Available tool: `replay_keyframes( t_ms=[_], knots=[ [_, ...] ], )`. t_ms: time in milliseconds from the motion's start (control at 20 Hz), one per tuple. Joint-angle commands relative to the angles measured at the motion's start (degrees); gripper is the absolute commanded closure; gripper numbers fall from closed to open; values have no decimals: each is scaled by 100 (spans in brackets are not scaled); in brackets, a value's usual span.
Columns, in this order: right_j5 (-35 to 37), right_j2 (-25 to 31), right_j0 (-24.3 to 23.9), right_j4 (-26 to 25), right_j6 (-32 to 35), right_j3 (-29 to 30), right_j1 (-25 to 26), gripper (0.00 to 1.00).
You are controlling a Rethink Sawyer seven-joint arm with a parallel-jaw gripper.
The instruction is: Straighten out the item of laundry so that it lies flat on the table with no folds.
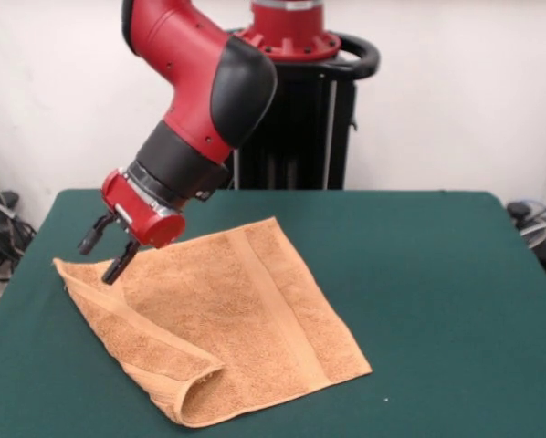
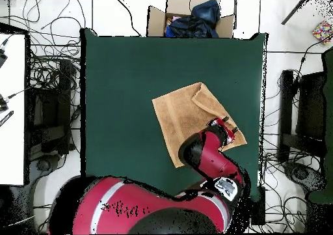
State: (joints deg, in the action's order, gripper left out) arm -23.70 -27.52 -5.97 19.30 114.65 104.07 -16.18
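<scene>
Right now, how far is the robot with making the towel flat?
Done: most of the towel lies flat on the table. In hand: the open gripper hovers by its left corner, holding nothing. Left: the left edge is folded over and must be opened out.

I count one towel (image 1: pixel 223 324), the only piece of fabric on the one green table (image 1: pixel 437 301). One robot arm (image 1: pixel 204 87) reaches over it, carrying one gripper (image 1: pixel 107 251) with two black fingers (image 1: pixel 120 263) that stand apart. On the towel I make out two smoother woven bands (image 1: pixel 278 301), one across the open sheet and one along the folded-over edge. Beyond the table, the overhead view shows one cardboard box (image 2: pixel 190 19).
</scene>
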Motion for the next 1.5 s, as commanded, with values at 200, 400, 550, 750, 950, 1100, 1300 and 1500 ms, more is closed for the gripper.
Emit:
replay_keyframes(
  t_ms=[200,400,550,750,950,1100,1300,1500],
  knots=[
    [1538,1342,-330,-420,672,46,-157,0],
    [1836,1460,-357,-385,743,4,-211,0],
    [1480,1208,-60,-64,1006,-134,-24,0],
    [693,752,467,625,1405,-265,328,0],
    [426,592,788,1305,1504,-363,518,0],
    [793,338,1187,2276,1351,-523,731,0],
    [1369,26,1623,3038,1100,-535,839,0],
    [1518,618,1082,2395,883,-584,509,0]
  ],
)
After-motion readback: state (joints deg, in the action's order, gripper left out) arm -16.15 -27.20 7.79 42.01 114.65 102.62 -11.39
